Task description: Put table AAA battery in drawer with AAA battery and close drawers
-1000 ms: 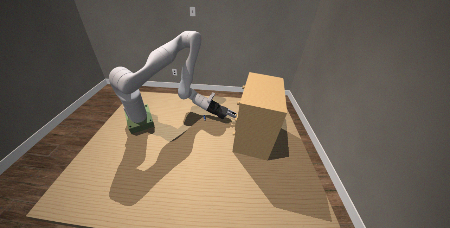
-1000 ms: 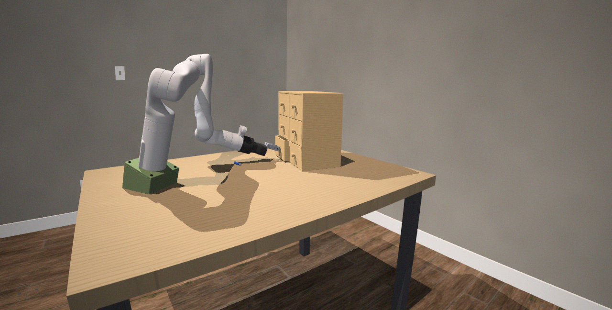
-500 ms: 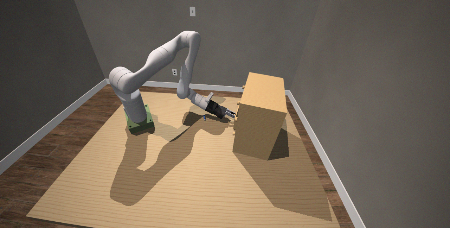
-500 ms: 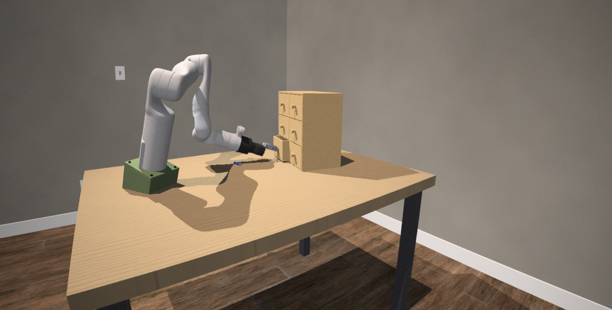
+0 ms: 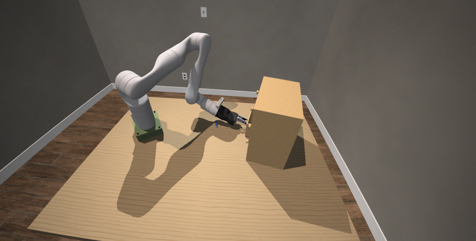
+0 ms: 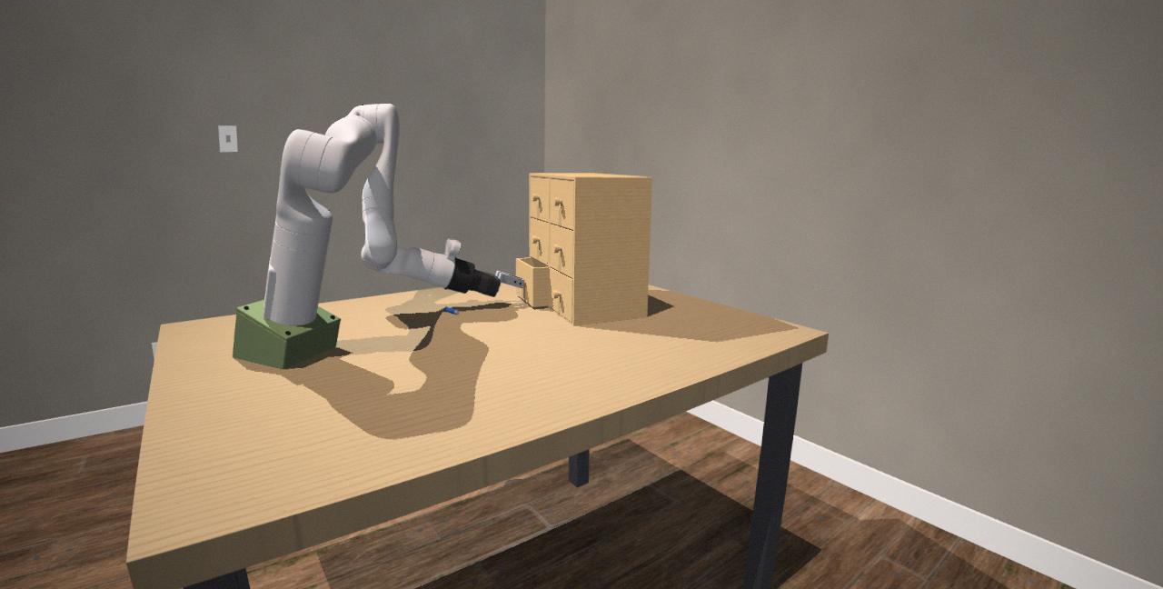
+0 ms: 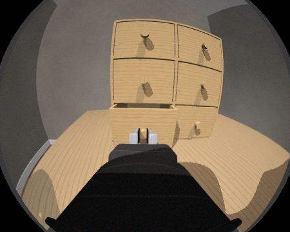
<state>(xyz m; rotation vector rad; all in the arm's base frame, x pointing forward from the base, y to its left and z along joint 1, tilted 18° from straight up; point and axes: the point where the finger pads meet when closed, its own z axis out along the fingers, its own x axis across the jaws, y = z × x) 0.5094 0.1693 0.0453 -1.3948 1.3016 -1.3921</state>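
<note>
The small wooden chest (image 5: 276,119) (image 6: 605,244) (image 7: 193,35) stands at the far right of the table, with three rows of two drawers. Its bottom-left drawer (image 6: 532,280) (image 7: 128,125) is pulled partway out; the others are pushed in. My gripper (image 5: 244,120) (image 6: 520,282) (image 7: 143,133) slants down at that drawer's front and is shut on its knob. The inside of the drawer is hidden from every view. The blue AAA battery (image 5: 216,124) (image 6: 449,310) lies on the table in the arm's shadow, behind my gripper and toward the base.
The arm's green base (image 5: 148,129) (image 6: 284,337) sits at the left of the table (image 5: 199,189) (image 6: 569,390). The table's far edge runs close behind the chest.
</note>
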